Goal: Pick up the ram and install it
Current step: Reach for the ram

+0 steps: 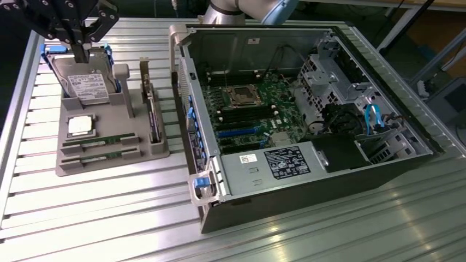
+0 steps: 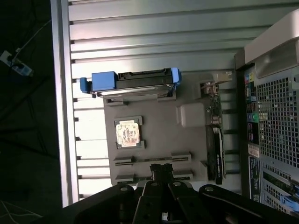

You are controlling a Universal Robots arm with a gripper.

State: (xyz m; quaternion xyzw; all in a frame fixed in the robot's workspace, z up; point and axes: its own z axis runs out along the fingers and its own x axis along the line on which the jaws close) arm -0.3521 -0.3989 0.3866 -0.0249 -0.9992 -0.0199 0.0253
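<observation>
Your gripper [image 2: 161, 169], pressed together and empty, is hovering above the gray tray [image 1: 109, 165] where the ram [image 1: 97, 143] is sitting in its slot, so you should be lining up along its length.

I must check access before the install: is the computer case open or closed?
Open. The computer case lies with its side uncovered, and the motherboard inside is plainly exposed in the exterior view.

the exterior view looks down at a slant from high over the surface [image 1: 306, 240], taking in gray tray [image 1: 109, 164] and open computer case [image 1: 240, 46]. the wrist view, behind the pincer [image 2: 161, 169], faces straight down, nearer, sharing tray and case edge.
</observation>
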